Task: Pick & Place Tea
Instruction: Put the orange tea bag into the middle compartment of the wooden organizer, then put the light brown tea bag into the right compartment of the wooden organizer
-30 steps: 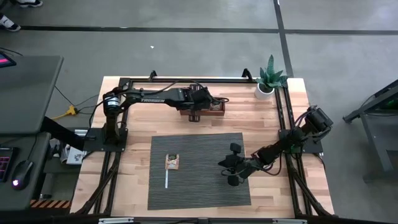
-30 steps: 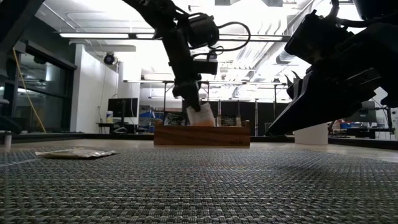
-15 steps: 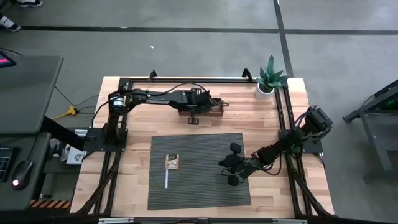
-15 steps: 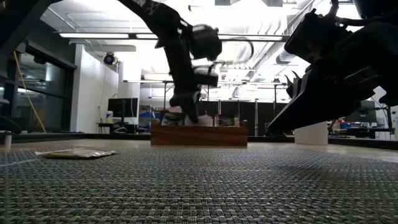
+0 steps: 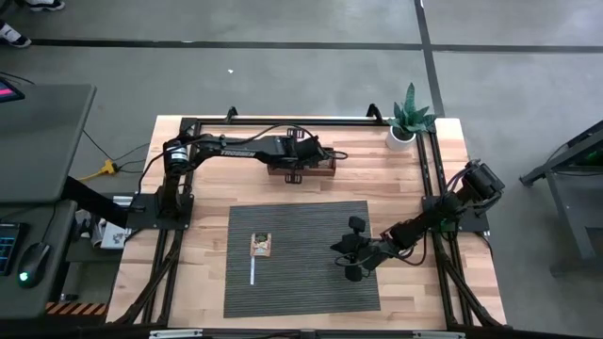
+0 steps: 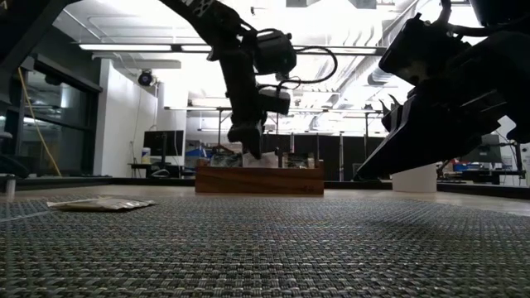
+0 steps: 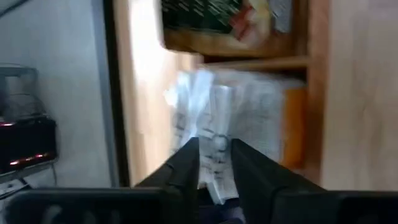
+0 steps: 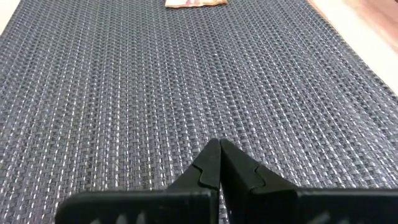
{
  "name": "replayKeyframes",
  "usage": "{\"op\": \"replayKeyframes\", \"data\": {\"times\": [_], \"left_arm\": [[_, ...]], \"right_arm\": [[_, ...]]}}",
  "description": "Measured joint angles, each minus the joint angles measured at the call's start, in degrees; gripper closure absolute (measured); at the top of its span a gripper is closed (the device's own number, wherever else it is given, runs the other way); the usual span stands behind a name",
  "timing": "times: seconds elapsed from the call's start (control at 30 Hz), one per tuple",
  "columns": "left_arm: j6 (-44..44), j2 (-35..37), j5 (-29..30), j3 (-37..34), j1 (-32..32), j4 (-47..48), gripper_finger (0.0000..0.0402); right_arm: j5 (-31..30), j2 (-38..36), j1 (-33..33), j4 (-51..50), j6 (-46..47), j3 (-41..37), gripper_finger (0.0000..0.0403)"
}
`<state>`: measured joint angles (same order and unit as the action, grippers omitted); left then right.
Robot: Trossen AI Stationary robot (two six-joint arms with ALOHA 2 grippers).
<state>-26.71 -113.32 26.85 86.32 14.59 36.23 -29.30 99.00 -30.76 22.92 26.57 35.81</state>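
My left gripper [image 5: 300,162] reaches over the wooden tea box [image 5: 303,169] on the table's far side and is letting go of a white and orange tea sachet [image 7: 249,118], which dips into a box compartment [image 6: 263,161]. Dark green sachets [image 7: 208,12] fill the neighbouring compartment. One tan and orange sachet [image 5: 261,245] lies flat on the grey mat [image 5: 311,273], with a thin white strip [image 5: 253,271] beside it. My right gripper [image 5: 351,250] hovers shut over the mat's right part, touching nothing. My left gripper is releasing the white and orange sachet's crumpled white edge [image 7: 214,134] from between its two fingers [image 7: 185,165]. The fingers come from above, pointing down into the box. The sachet sits below them, its lower part inside the compartment.
A potted plant [image 5: 409,121] stands at the far right corner. Black frame rails [image 5: 429,179] run along the table's sides. The mat between the lone sachet and the right gripper is bare weave [image 8: 186,81].
My left gripper has gone down toward the box with the sachet, which hung above the rim and now sits partly inside a compartment. The box has slid a little toward the table's left. The right arm has kept still.
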Motion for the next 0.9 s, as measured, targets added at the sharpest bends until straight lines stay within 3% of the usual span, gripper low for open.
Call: {"op": "replayKeyframes", "data": {"times": [0.33, 0.7, 0.9], "left_arm": [[0.80, 0.00, 1.96, 7.00, 0.00, 2.90, 0.0217], [8.94, 0.38, 2.30, 11.62, 0.00, 16.82, 0.0208], [17.73, 5.66, -1.04, 10.87, -0.61, 23.21, 0.0208]], "right_arm": [[0.69, 0.00, 0.02, -0.04, 0.00, 0.00, 0.0402], [1.33, 0.00, 0.02, -0.38, 0.00, 0.00, 0.0402], [1.36, 0.00, 0.02, -0.39, 0.00, 0.00, 0.0402]]}}
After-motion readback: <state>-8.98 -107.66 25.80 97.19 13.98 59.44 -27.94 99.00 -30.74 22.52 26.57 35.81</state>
